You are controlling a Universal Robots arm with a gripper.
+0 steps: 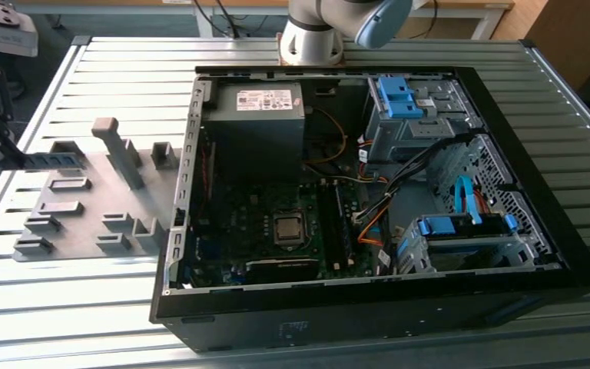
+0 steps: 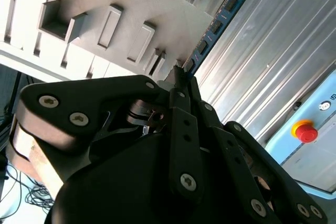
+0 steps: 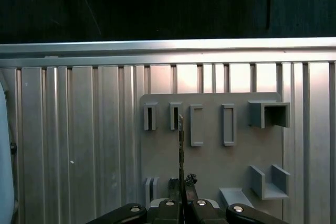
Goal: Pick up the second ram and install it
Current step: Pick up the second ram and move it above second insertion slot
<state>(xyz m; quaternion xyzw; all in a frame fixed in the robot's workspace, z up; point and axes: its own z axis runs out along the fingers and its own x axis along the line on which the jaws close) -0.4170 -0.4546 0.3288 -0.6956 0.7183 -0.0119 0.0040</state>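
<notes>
The second ram (image 1: 54, 160) is a thin strip with dark chips, held level over the grey holder plate (image 1: 80, 219) at the exterior view's left. My gripper (image 1: 13, 160) is shut near the middle of it, outside the PC case (image 1: 377, 307). In the second wrist view the black fingers (image 2: 184, 108) pinch the second ram (image 2: 218, 22), which runs out away from my gripper (image 2: 181, 80) over the plate's slots. The first wrist view looks along the second ram's edge (image 3: 181, 145) from my gripper (image 3: 182, 190), with the holder plate (image 3: 210, 156) beyond it. The motherboard's slot rails (image 1: 340, 223) lie beside the processor socket.
The open case holds a grey power supply (image 1: 257, 115), blue drive cages (image 1: 402, 98), and loose cables (image 1: 377, 207). Upright grey blocks (image 1: 120, 154) stand on the holder plate. The arm's base (image 1: 310, 42) sits behind the case. A red stop button (image 2: 305, 131) is beside the slatted table.
</notes>
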